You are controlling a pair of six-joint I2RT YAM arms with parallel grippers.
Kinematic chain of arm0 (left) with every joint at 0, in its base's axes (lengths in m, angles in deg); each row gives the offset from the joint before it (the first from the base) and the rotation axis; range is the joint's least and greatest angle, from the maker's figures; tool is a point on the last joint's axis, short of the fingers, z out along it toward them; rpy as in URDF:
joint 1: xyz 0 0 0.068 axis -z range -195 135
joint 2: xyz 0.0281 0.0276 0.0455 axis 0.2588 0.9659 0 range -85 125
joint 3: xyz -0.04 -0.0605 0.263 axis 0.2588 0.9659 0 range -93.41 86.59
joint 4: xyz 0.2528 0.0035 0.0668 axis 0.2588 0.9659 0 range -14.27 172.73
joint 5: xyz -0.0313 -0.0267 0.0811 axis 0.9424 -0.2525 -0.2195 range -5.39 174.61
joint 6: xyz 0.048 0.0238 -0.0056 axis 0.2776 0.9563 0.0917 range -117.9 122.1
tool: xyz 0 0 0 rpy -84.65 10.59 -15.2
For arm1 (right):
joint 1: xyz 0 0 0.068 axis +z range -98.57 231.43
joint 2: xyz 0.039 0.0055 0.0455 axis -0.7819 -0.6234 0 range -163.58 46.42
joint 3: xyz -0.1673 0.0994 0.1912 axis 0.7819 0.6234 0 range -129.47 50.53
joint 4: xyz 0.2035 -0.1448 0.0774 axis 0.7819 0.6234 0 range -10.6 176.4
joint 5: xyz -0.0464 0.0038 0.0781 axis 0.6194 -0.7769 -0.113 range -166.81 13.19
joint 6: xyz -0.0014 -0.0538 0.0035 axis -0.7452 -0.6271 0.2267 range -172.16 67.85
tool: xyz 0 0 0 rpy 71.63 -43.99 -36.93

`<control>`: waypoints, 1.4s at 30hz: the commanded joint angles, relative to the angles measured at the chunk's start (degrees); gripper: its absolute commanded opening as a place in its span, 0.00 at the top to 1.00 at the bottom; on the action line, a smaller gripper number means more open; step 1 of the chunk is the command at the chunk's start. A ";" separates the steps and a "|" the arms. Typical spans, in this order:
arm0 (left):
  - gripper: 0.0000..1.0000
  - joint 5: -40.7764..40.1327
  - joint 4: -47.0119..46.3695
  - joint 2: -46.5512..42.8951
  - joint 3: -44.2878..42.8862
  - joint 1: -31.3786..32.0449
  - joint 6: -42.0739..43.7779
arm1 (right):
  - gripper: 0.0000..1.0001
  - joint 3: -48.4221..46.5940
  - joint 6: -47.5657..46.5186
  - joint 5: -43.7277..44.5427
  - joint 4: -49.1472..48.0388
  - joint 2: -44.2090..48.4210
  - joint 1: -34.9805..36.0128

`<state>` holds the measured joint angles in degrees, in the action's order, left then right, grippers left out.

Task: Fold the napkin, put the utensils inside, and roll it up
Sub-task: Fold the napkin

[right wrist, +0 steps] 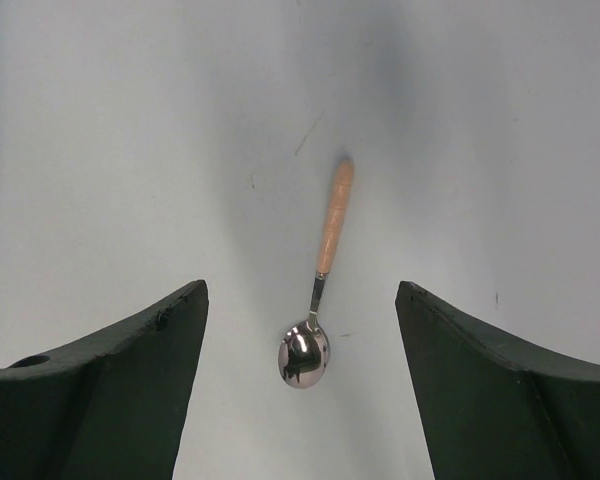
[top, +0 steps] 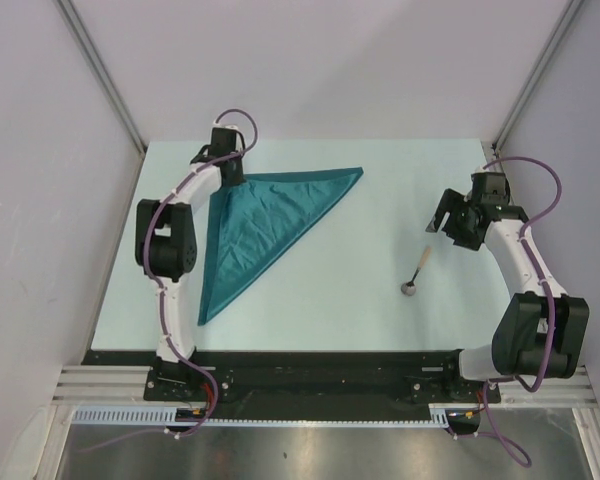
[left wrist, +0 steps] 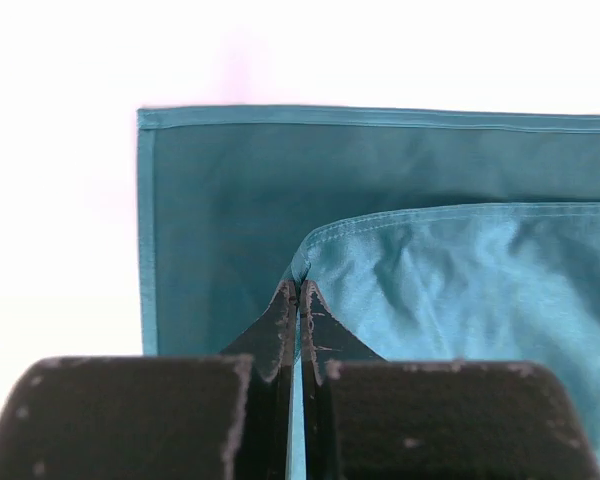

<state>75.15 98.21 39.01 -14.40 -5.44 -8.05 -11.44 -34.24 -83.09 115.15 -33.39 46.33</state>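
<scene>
The left gripper (left wrist: 298, 300) pinches the napkin (top: 255, 225) (a folded triangle) at its 11 o'clock corner. The right gripper (right wrist: 301, 292) gapes, spoon (right wrist: 335, 215) at 7 o'clock.

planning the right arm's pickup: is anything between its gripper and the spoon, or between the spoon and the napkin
Nothing visible does. The open right gripper faces the small spoon with grey metal bowl and tan handle directly, and only bare table lies between that spoon and the teal triangle-folded cloth napkin.

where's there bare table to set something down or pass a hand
Widest bare strip: between the napkin and the spoon. Also bare along the table's near edge, below both. Crowded: far-left corner, where the left pincer pinches the napkin.
</scene>
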 commanded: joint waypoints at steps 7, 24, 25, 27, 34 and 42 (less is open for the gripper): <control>1.00 -0.48 1.95 3.43 -5.44 -3.14 1.36 | 0.18 -2.71 -0.95 1.01 0.55 0.36 -0.26; 1.00 0.58 2.83 8.36 -11.07 -5.08 0.40 | 0.18 -2.89 -0.95 1.45 1.87 1.32 -0.26; 1.00 0.49 2.75 8.53 -11.07 -5.08 0.05 | 0.18 -2.89 -0.95 1.54 1.87 1.41 -0.26; 1.00 0.66 2.57 8.62 -10.98 -5.26 -0.13 | 0.18 -2.89 -0.95 1.54 1.96 1.41 -0.26; 1.00 0.22 2.31 8.80 -10.98 -5.96 -1.18 | 0.18 -2.89 -1.21 1.80 2.13 1.32 -0.26; 1.00 0.75 2.31 9.85 -12.39 -6.75 -1.10 | 0.18 -2.62 -1.39 2.24 2.57 1.41 -0.26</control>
<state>75.57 101.23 48.27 -23.36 -11.36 -8.40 -11.86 -34.77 -81.76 117.31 -33.61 46.31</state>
